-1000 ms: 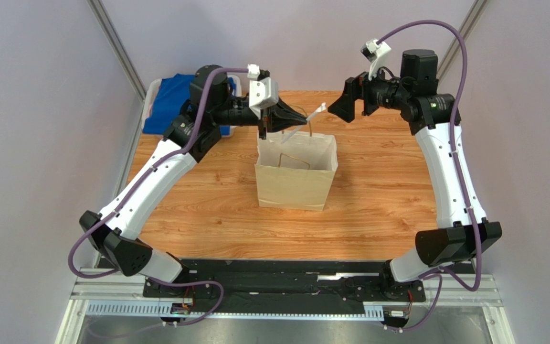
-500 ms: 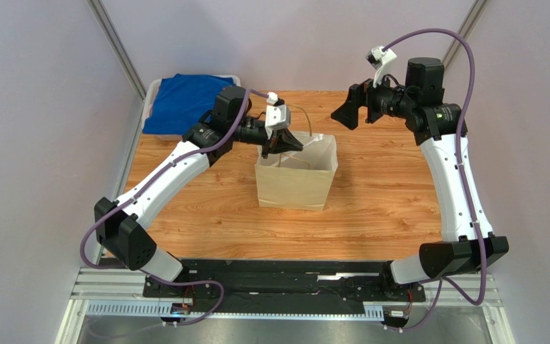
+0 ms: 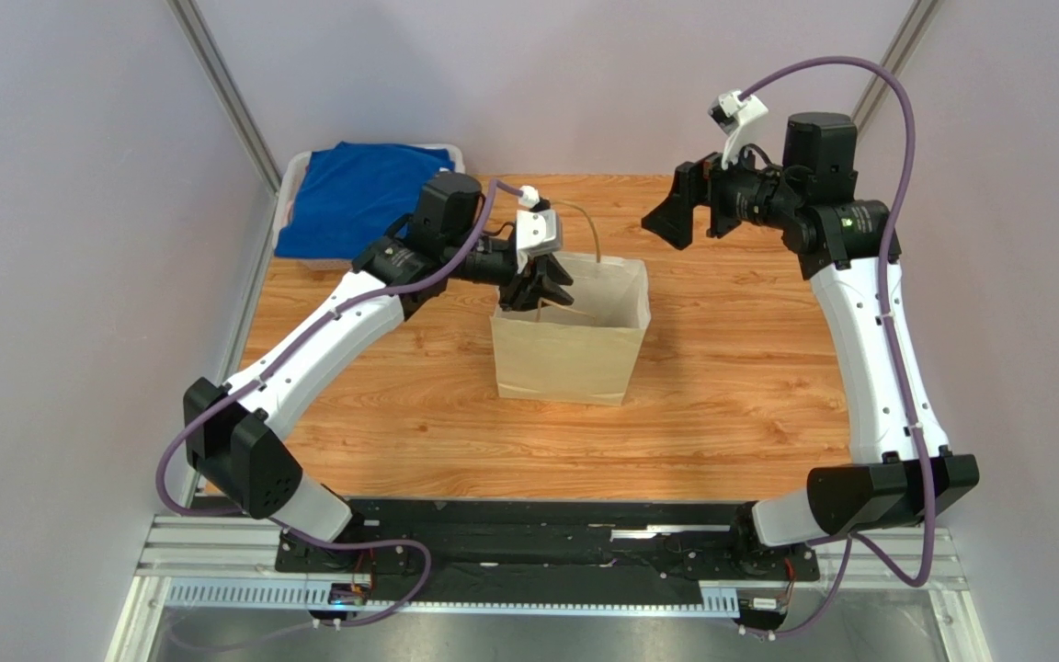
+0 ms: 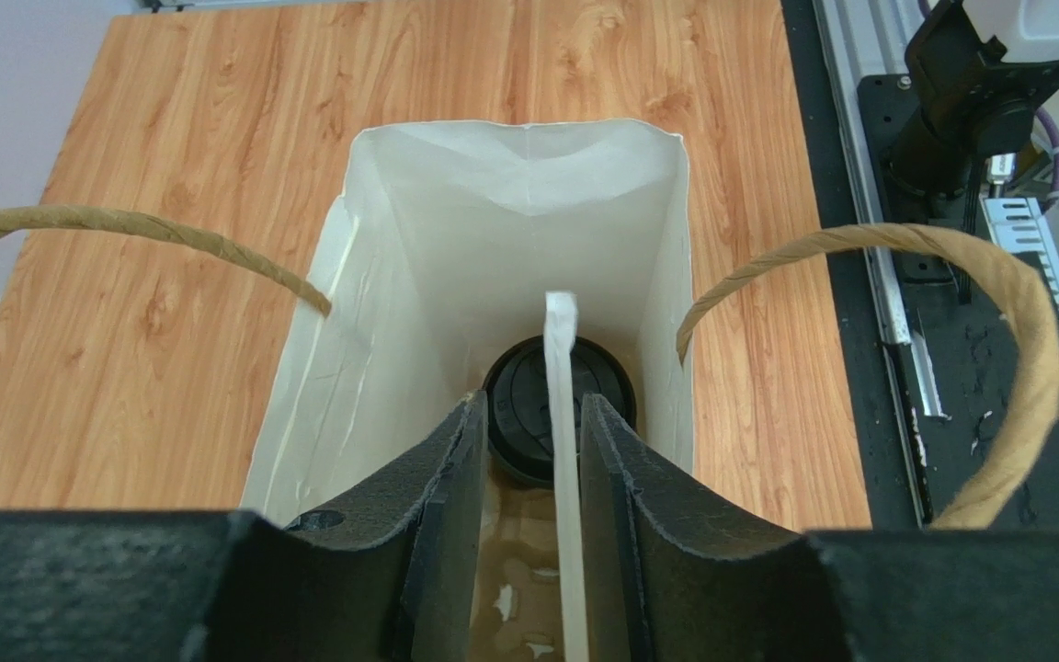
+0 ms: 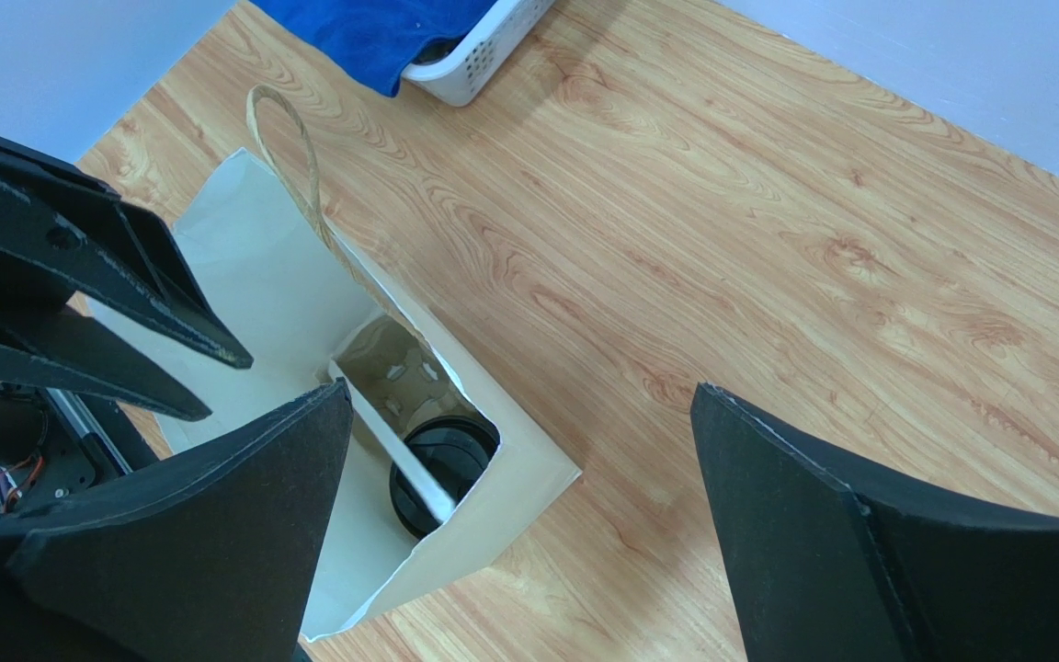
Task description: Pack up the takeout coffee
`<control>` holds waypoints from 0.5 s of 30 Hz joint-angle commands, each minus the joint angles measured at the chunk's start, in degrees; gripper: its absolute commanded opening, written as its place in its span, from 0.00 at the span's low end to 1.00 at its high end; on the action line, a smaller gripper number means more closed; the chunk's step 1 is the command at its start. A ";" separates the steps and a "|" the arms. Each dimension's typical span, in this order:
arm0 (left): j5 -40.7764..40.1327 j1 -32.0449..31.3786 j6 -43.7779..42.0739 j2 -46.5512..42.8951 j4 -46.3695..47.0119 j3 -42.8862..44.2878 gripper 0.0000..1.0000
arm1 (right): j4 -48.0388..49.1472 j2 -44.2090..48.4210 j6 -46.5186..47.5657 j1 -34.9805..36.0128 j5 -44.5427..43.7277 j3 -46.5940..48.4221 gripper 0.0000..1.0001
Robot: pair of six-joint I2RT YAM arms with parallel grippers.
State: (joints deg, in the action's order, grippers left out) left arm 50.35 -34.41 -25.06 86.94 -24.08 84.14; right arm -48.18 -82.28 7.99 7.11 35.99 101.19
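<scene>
— Well, where's the coffee cup (image 5: 441, 462)?
— Down at the bottom of the paper bag (image 4: 397, 276), upright, black lid showing.
— And the left gripper (image 4: 532, 414)?
— Poised over the bag's mouth, jaws parted, a white straw (image 4: 561, 359) standing between them with a gap on one side. Nothing clamped.
— Right gripper (image 5: 521, 393)?
— Wide open, empty, up above the wooden table (image 5: 770, 207) beside the bag.

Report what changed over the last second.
The left fingers swung down from above the paper bag into its mouth and parted, apparently releasing the straw, which now leans inside by the coffee cup. The right fingers backed off slightly, wide apart throughout. The bag stayed put.
</scene>
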 commanded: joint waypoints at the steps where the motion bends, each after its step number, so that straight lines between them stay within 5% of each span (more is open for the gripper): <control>1: -0.60 0.31 0.10 -1.33 -0.88 5.24 0.45 | 0.55 0.72 0.01 -0.26 0.13 1.47 1.00; 12: -3.67 8.21 14.05 -5.54 -1.15 15.35 0.54 | 2.65 -1.39 -3.15 -0.96 0.40 4.28 1.00; 15: -8.40 12.69 15.83 -8.96 -2.55 16.06 0.67 | 3.01 -1.22 -4.12 -1.84 0.93 3.76 1.00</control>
State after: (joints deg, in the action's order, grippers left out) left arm 46.19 -25.91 -14.92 83.94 -25.96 97.14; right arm -47.64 -83.48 6.28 6.48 36.10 102.98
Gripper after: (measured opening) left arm 0.612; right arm 0.998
